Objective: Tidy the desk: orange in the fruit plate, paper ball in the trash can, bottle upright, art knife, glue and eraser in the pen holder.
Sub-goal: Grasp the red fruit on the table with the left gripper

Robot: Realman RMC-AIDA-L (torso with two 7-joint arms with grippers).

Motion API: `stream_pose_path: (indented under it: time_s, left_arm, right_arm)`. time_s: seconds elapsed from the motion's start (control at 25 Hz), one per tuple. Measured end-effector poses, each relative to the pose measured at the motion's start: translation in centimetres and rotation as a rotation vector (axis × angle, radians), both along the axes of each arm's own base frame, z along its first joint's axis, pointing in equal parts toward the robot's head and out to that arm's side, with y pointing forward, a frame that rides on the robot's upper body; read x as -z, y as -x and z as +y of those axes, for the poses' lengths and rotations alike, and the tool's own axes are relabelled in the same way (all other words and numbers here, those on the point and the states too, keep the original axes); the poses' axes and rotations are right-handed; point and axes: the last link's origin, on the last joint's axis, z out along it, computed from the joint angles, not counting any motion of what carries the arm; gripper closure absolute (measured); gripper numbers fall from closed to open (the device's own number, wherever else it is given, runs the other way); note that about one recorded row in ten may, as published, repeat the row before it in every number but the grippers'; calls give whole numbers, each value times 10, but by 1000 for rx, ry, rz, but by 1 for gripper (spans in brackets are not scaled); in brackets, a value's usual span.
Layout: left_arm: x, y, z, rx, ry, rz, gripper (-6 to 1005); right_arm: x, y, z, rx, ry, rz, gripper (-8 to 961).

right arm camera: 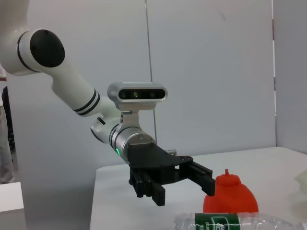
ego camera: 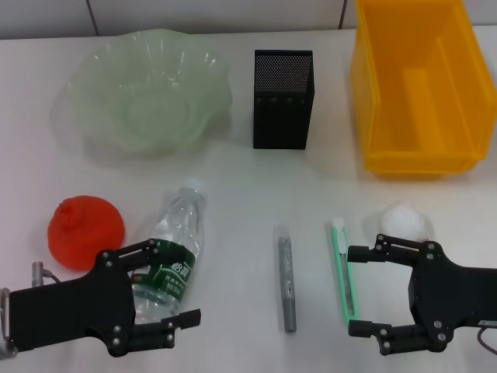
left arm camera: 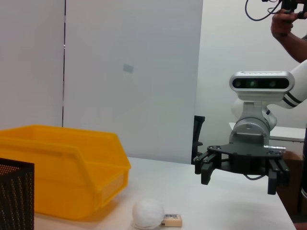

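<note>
**Bottle lies below the left jaws**

Head view: the left gripper (ego camera: 159, 284) is spread wide above the fallen bottle (ego camera: 172, 256), whose long axis runs away from the robot, cap far; the orange (ego camera: 85, 231) sits just outside. The right gripper (ego camera: 365, 291), also spread, is near the paper ball (ego camera: 404, 220).

Left wrist view: the eraser (left arm camera: 171, 220) touches the ball.

Right wrist view: the left jaws gape above the bottle.
</note>
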Motion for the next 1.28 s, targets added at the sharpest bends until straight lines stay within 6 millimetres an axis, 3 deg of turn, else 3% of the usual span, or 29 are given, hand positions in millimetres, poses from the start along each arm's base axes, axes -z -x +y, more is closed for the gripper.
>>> stream_pose_path:
  time_s: [0.44, 0.68, 0.76, 0.88, 1.28]
  left_arm:
    - [-6, 3, 1, -20, -45, -8, 210]
    - [-41, 37, 5, -239, -397, -30, 215]
    - [-43, 43, 7, -287, -419, -18, 216]
    - [-39, 60, 13, -407, -429, 46, 219]
    - [-23, 66, 17, -455, -377, 95, 227]
  right_arm:
    - [3, 2, 1, -1, -2, 1, 104]
    - [6, 0, 3, 15, -14, -16, 105]
    - [6, 0, 3, 15, -14, -16, 105]
    - [7, 0, 4, 13, -14, -18, 105]
    - [8, 2, 5, 13, -11, -17, 105]
